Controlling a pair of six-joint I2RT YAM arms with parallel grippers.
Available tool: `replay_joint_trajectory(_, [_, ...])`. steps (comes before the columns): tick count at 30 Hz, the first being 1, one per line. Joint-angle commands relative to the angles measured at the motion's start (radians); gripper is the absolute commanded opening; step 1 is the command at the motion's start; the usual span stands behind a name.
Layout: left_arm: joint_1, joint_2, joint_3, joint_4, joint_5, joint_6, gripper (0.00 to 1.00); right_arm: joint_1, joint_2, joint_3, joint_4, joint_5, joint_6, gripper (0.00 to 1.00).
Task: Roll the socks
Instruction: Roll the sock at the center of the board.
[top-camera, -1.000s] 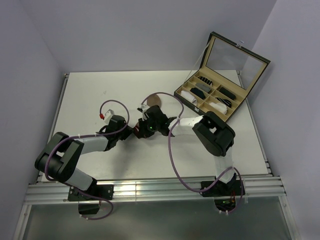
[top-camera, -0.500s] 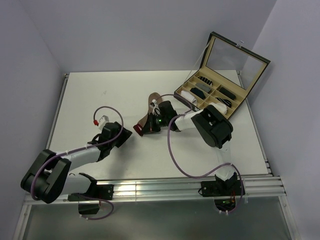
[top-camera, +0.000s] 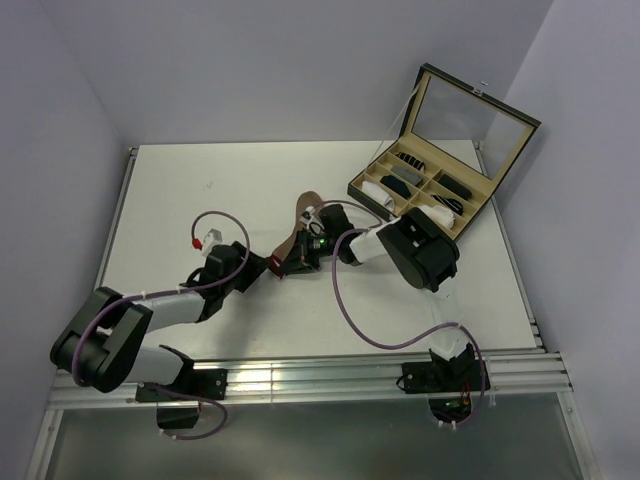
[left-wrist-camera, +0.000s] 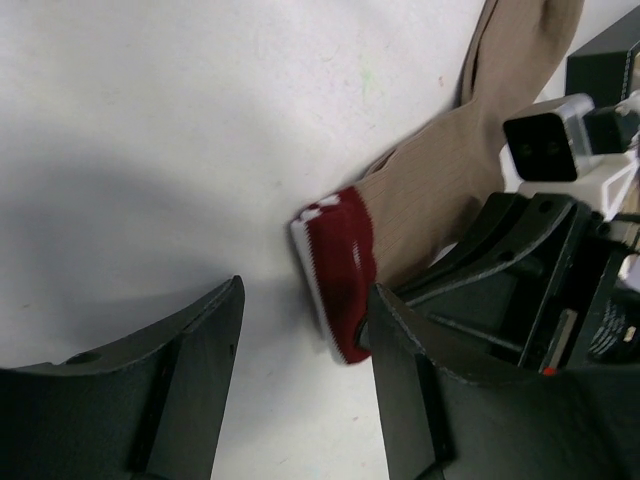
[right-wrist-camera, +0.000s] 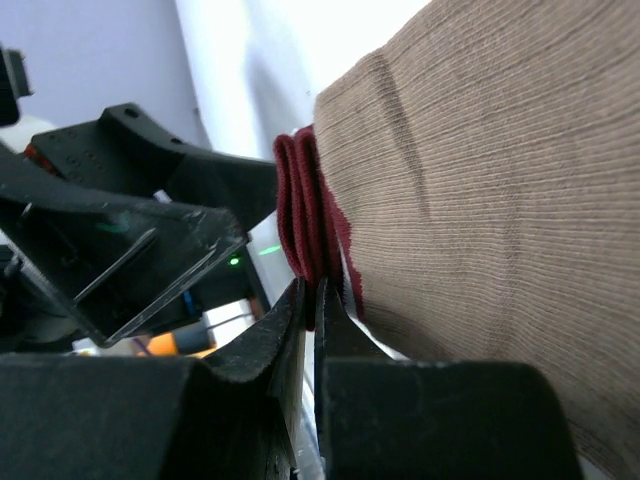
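The tan-brown sock (top-camera: 300, 220) lies stretched on the white table, toe towards the back and dark red cuff (top-camera: 281, 266) towards the front. My right gripper (top-camera: 291, 262) is shut on the cuff; in the right wrist view the jaws (right-wrist-camera: 315, 292) pinch the folded red cuff (right-wrist-camera: 305, 215) below the tan fabric (right-wrist-camera: 480, 170). My left gripper (top-camera: 256, 270) is open just left of the cuff. In the left wrist view its fingers (left-wrist-camera: 195, 370) stand apart with the cuff (left-wrist-camera: 340, 265) just ahead, beside the right finger. White rolled socks are in view in the box.
An open compartment box (top-camera: 483, 205) with its lid (top-camera: 468, 112) raised stands at the back right, holding several small sock rolls. Purple cables loop over both arms. The table's metal rail (top-camera: 300, 375) runs along the front edge.
The left gripper let go and pulled back to the left, then came back close to the cuff. The right gripper shifted with the cuff, and the sock now lies drawn out longer.
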Motion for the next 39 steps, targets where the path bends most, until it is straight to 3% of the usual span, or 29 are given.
replay_joint_trajectory(1, [-0.005,0.060,0.026,-0.045,0.018,-0.025,0.58,-0.012,0.020,-0.019,0.091,-0.054,0.094,0.00])
replay_joint_trajectory(23, [-0.005,0.148,0.063,-0.126,-0.035,-0.082,0.45,-0.018,0.064,-0.043,0.109,-0.039,0.149,0.00])
replay_joint_trajectory(35, [-0.005,0.206,0.081,-0.142,-0.038,-0.076,0.26,-0.017,0.060,-0.037,0.068,-0.017,0.118,0.00])
replay_joint_trajectory(39, [-0.007,0.212,0.095,-0.165,-0.046,-0.065,0.10,-0.013,0.040,-0.025,0.001,0.010,0.063,0.01])
